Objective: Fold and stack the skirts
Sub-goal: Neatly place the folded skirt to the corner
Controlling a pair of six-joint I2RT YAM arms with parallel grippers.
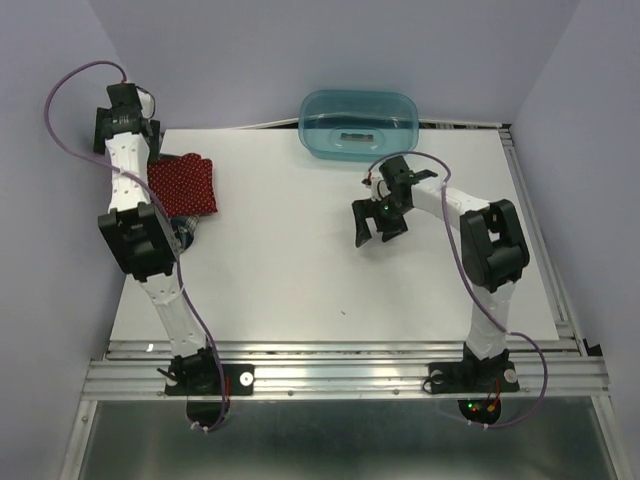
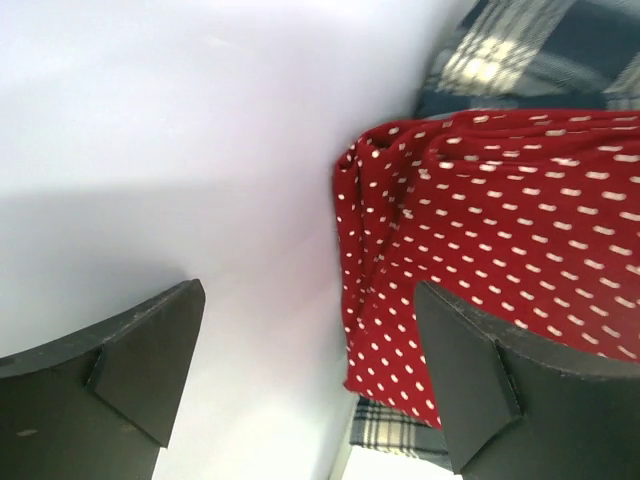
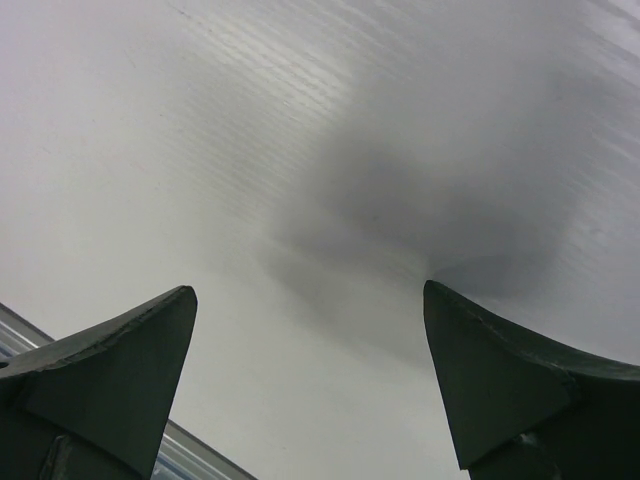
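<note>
The red skirt [image 1: 184, 184] with tiny white dots lies folded at the table's far left, on top of the plaid skirt [image 2: 540, 50], which shows past its far edge and near corner. A little of the plaid skirt [image 1: 186, 227] shows beside my left arm's elbow. My left gripper [image 2: 308, 290] is open at the red skirt's [image 2: 500, 220] left edge, one finger over the cloth and nothing between the jaws. In the top view the left gripper [image 1: 140, 135] is mostly hidden by its wrist. My right gripper [image 1: 377, 228] hangs open above bare table [image 3: 320, 150], right of centre.
A translucent teal tub [image 1: 358, 122] stands at the back edge of the table. The lavender wall [image 2: 150, 120] runs close along the left side by the skirts. Metal rails [image 1: 340, 365] border the near edge.
</note>
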